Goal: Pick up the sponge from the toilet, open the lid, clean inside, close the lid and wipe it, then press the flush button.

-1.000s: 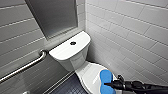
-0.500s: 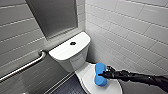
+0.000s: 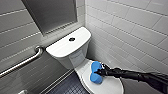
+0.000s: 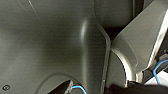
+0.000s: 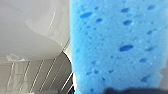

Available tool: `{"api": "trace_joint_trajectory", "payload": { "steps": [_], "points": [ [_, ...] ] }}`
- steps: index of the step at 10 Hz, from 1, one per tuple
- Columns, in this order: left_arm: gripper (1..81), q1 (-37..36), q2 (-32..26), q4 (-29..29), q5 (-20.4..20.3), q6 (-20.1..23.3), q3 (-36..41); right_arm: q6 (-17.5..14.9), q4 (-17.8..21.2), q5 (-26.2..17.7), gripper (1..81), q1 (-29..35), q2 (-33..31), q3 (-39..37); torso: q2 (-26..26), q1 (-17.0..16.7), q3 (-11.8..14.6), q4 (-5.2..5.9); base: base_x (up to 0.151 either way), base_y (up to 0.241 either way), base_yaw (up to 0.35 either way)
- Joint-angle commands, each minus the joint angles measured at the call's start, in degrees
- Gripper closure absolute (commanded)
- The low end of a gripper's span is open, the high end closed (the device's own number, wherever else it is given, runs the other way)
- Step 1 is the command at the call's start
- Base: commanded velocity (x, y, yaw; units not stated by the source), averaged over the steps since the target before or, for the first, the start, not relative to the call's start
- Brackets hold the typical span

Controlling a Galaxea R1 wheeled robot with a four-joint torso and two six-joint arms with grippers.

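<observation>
The white toilet [image 3: 67, 50] stands in a tiled corner with its oval lid [image 3: 111, 86] down. A bright blue sponge [image 3: 95, 73] lies against the lid's end nearest the tank. My right gripper [image 3: 100, 72] is shut on the sponge, its black arm coming in from the right. Seen from the right wrist, the porous blue sponge [image 5: 117, 45] looms large beside glossy white ceramic [image 5: 30, 30]. A round dark flush button [image 3: 72, 39] sits in the flat tank cover. The left wrist view has dark parts of the robot and thin blue wires.
A metal grab bar [image 3: 23, 62] runs along the left wall beside the tank. White tiled wall [image 3: 130, 32] closes in on the right, close to the bowl. Dark tiled floor [image 3: 67, 87] lies left of the bowl.
My right gripper has shifted the sponge a little across the lid toward the tank. The toilet now sits a little higher in the picture.
</observation>
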Motion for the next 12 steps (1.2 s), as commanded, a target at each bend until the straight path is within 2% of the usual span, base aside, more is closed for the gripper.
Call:
{"api": "trace_joint_trajectory", "payload": {
  "steps": [1,3,5,7,10,12],
  "points": [
    [1.0,0.96,-0.78,-0.3,4.05,0.33,0.95,0.37,6.02,2.13,81.1,7.88,4.88,-6.13,0.0,0.0,0.02,0.0,0.0,0.0,0.0],
    [1.0,1.13,-1.04,-0.39,3.96,0.33,0.95,0.54,6.47,3.01,81.1,7.27,10.42,-13.96,-0.04,0.02,-0.28,0.0,0.0,0.0,0.0],
    [1.0,1.22,-1.04,-0.39,3.96,0.33,0.95,0.37,6.21,3.1,81.1,5.52,11.76,-15.74,-0.06,0.02,-0.28,0.0,0.0,0.0,0.0],
    [1.0,1.22,-0.96,-0.3,3.96,0.33,0.95,0.2,6.04,3.19,81.1,2.53,8.08,-11.63,-0.06,0.02,-0.28,0.0,0.0,0.0,0.0],
    [1.0,1.22,-0.78,-0.13,4.05,0.33,0.95,0.02,5.95,6.69,81.1,-3.1,-1.24,-3.01,-0.06,0.02,-0.28,0.0,0.0,0.0,0.0],
    [1.0,1.22,-0.69,0.14,4.05,0.33,0.95,0.1,5.68,7.49,81.1,-6.0,-4.16,-0.36,-0.06,0.02,-0.28,0.0,0.0,0.0,0.0]
  ]
}}
